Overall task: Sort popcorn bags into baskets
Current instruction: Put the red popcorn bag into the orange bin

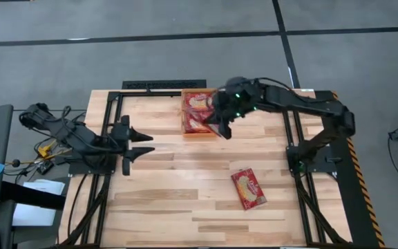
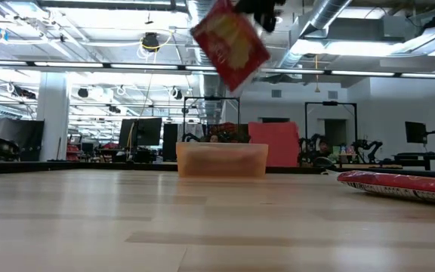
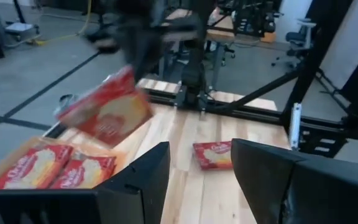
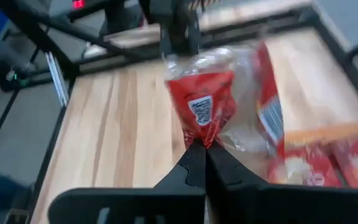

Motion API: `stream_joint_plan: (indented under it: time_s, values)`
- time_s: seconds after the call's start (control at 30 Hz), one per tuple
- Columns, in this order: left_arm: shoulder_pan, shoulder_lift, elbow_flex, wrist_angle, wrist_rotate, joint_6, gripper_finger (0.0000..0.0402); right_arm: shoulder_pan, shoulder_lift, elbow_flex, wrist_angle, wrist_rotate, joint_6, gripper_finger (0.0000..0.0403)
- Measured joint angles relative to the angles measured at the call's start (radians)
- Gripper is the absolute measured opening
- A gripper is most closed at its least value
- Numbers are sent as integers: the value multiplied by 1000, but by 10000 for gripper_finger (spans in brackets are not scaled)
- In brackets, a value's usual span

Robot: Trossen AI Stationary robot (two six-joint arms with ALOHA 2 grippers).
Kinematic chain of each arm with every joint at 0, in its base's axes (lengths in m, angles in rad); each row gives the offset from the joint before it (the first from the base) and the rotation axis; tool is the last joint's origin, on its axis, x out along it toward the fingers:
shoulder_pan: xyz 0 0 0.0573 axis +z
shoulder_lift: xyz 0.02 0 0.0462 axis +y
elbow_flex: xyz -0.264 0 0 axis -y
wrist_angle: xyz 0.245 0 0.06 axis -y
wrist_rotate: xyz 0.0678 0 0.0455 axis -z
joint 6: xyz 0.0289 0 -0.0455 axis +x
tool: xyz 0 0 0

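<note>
An orange basket (image 1: 185, 114) stands at the table's far middle with two red popcorn bags (image 1: 199, 104) lying flat in it. My right gripper (image 1: 224, 128) hovers over the basket's right end, shut on another red popcorn bag (image 2: 229, 41), which hangs high above the table. A further bag (image 1: 248, 188) lies flat on the table nearer the front right. My left gripper (image 1: 149, 143) is held open over the table's left side, pointing toward the basket with nothing between its fingers (image 3: 142, 180). My right gripper pinches one end of the bag (image 4: 201, 135) between its two shut fingers, where the packet is bunched to a point. The fingers slant down from the table's right. The bag hangs tilted, clear of the table and above the basket (image 2: 221, 160).
The loose bag (image 2: 402, 185) lies at the right in the low view. Black frame rails (image 1: 112, 131) run along the table's left, far and right edges. Bare wood spreads over the table's middle and front.
</note>
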Motion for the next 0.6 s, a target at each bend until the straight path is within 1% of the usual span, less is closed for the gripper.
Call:
stream_joint_plan:
  time_s: [0.13, 0.3, 0.37, 0.53, 0.6]
  values:
    - [17, -12, 0, 2, 38, 6, 162, -99, 86, 0, 7, -146, -59, 4]
    - [65, -11, 0, -7, 48, -25, 162, -190, 171, -1, 27, -340, -113, 10]
    - [100, -11, 0, -7, 103, -40, 162, -213, 194, 0, 28, -389, -129, 10]
    - [201, -26, 0, -2, 324, -97, 162, -268, 220, 0, 31, -480, -171, 5]
    - [231, -32, 0, -4, 385, -104, 162, -290, 221, 0, 26, -513, -174, 10]
